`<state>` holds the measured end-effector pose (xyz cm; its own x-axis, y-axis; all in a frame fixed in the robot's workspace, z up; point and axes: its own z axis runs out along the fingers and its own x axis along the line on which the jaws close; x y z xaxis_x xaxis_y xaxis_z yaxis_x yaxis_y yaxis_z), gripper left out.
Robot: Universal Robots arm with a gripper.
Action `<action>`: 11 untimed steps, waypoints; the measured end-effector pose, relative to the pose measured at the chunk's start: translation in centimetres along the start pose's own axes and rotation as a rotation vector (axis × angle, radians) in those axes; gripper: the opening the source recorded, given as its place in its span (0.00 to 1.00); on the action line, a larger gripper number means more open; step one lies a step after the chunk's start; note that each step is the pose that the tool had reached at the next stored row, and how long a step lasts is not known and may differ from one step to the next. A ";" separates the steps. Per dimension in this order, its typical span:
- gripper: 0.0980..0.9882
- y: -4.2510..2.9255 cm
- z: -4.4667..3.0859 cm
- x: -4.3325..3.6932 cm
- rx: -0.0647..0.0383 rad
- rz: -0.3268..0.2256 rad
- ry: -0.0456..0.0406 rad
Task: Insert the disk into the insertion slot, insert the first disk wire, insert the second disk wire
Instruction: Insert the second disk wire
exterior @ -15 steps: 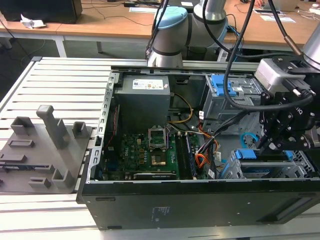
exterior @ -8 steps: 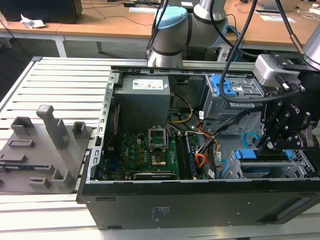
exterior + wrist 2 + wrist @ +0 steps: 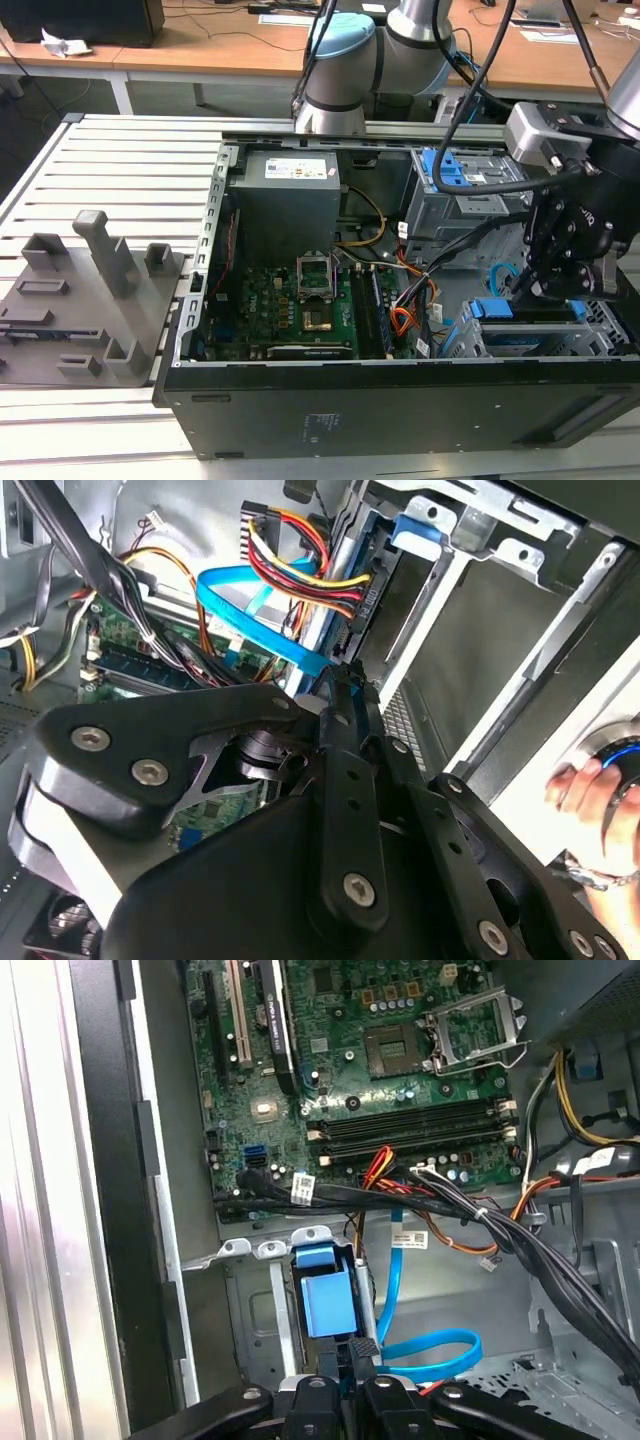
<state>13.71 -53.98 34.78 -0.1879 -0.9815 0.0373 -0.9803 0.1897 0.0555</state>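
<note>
Inside the open computer case (image 3: 300, 420), which lay on its side, we found the insertion slot (image 3: 600, 325) at the exterior view's lower right, and the disk (image 3: 492, 309) already sat in it, its bright blue carrier handle showing at the front of the grey cage. In the first wrist view the same blue handle (image 3: 325, 1300) stood just ahead of the gripper (image 3: 350, 1360), framed by the cage's sheet-metal walls. The gripper's black fingers (image 3: 345, 740) were drawn tight together, and they appeared to pinch a small dark plug at the end of the second disk wire (image 3: 430, 1345), whose light-blue length curled in a loop just beside the disk. In the second wrist view that wire (image 3: 255, 610) ran past a bundle of red, yellow and orange cables (image 3: 300, 555) plugged in at the cage.

Elsewhere in the case we saw the green motherboard (image 3: 300, 300) with its bare processor socket, the grey power supply (image 3: 290, 205) behind it, and a taller grey bay (image 3: 465, 200) with a blue latch beside the arm (image 3: 350, 70). A person's hand (image 3: 600, 810) showed near the case edge in the second wrist view.

The case rested on a slatted aluminium table (image 3: 130, 170), next to a grey fixture plate (image 3: 85, 300) with upright blocks. Wooden desks (image 3: 200, 45) stood behind.
</note>
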 end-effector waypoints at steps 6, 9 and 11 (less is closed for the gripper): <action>0.07 -0.02 0.01 0.00 -0.008 0.016 -0.0378; 0.07 -0.08 0.03 -0.01 -0.007 -0.042 -0.0362; 0.07 -0.68 0.06 -0.13 -0.007 -0.070 -0.0346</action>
<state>14.40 -53.99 34.68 -0.1213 -0.9926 -0.0013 -0.9906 0.1210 0.0639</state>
